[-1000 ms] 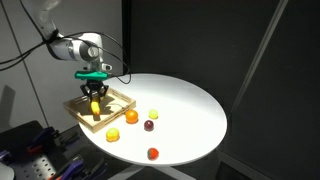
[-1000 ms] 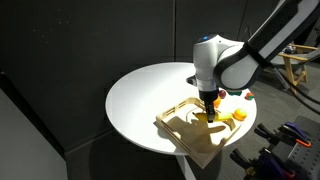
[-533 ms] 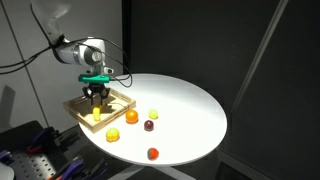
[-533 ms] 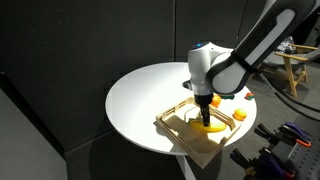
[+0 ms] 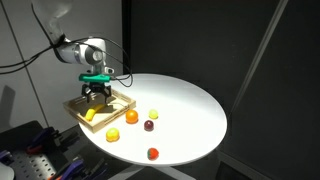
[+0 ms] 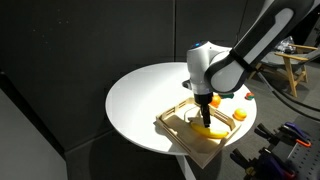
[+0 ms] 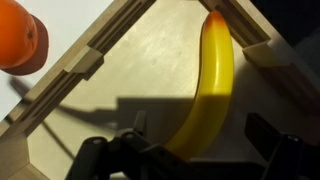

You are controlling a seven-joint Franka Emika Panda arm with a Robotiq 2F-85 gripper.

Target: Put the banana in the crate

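The banana, yellow and curved, lies flat on the floor of the light wooden crate, one end near a corner wall. In both exterior views the banana rests inside the crate at the edge of the round white table. My gripper hangs just above it. In the wrist view the gripper stands open, its dark fingers wide on either side of the banana without touching it.
An orange ball sits on the white table just outside the crate. A small yellow fruit, a dark one, another orange one and a red one lie scattered nearby.
The gripper has opened and let go of the banana, which now lies flat in the crate. The gripper has come down slightly and is still above it.
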